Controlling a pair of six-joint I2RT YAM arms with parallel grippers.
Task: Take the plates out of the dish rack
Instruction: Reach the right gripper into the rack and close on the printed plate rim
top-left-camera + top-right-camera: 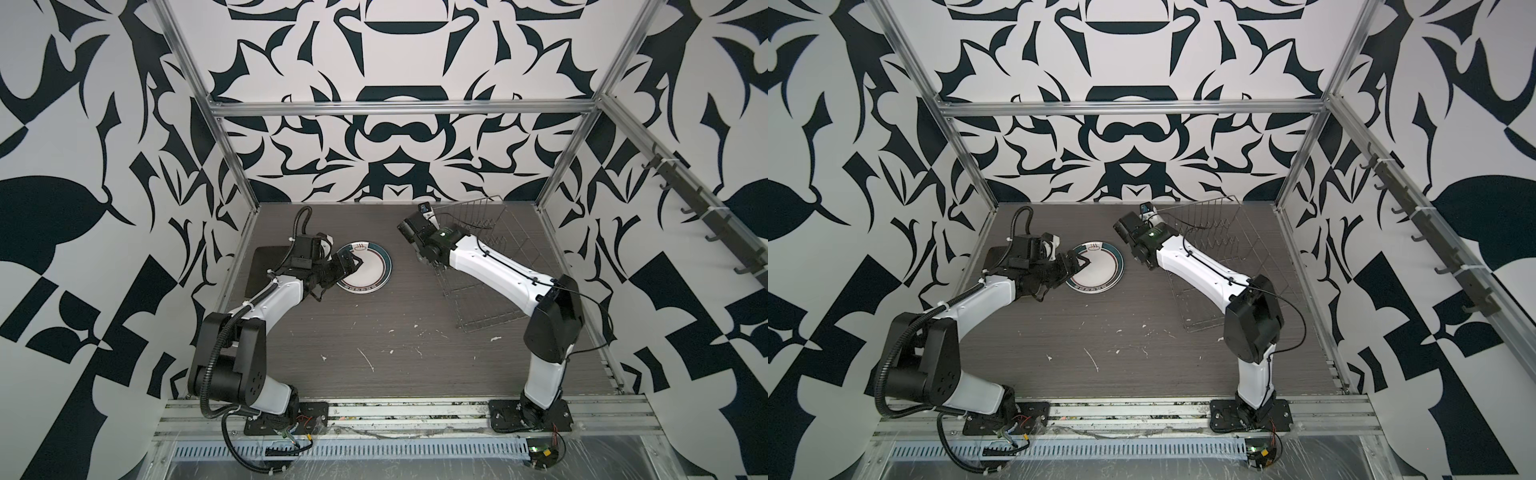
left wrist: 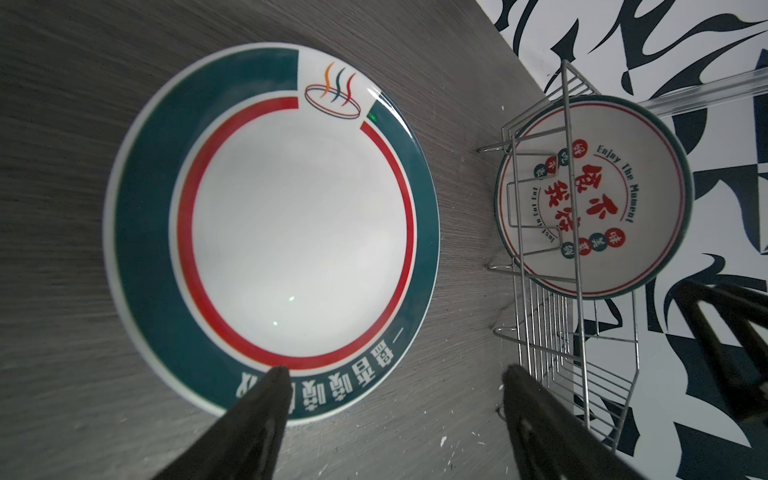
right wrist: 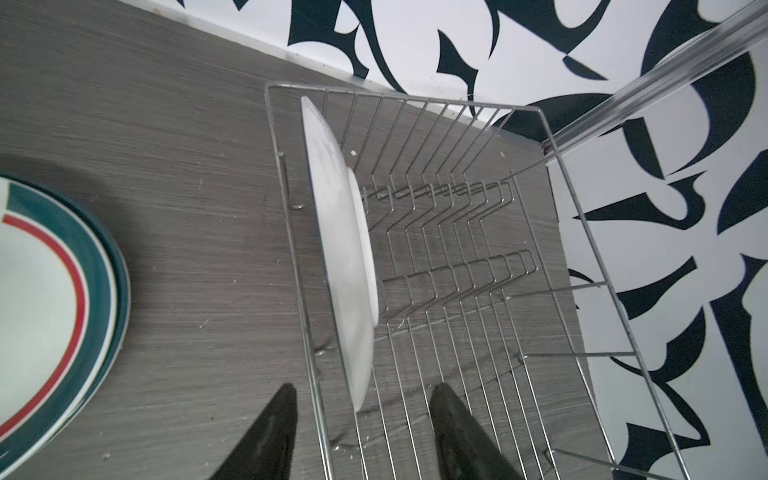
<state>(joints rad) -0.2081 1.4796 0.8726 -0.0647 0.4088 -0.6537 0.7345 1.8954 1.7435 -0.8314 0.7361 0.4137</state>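
Right, we have one plate left in the dish rack [image 3: 478, 291], which sits at about two o'clock on the table [image 1: 395, 332]. That white plate with red characters [image 3: 345, 257] stands on edge between the prongs, on the side of the rack that faces the teal-rimmed plate [image 1: 365, 268]. The teal-rimmed plate lies flat at ten o'clock, and a dark rounded-square plate [image 1: 262, 270] lies flat out at nine o'clock, partly under the left arm.

We read the standing plate as glazed ceramic: stiff, fairly weighty, slick on its faces and quick to chip against wire. The raised rim looks like the place to pinch, one finger on each face. A straight lift clear of the prongs should follow before any swing.

The right arm reaches from its base at five o'clock, elbow high, with the wrist tipped down over the rack. The right gripper [image 3: 365, 386] has its jaws apart and is still short of the plate's edge, holding nothing. The left arm is folded with its forearm aimed at the teal-rimmed plate. The left gripper [image 2: 395, 370] hovers over that rim, spread wide and empty.
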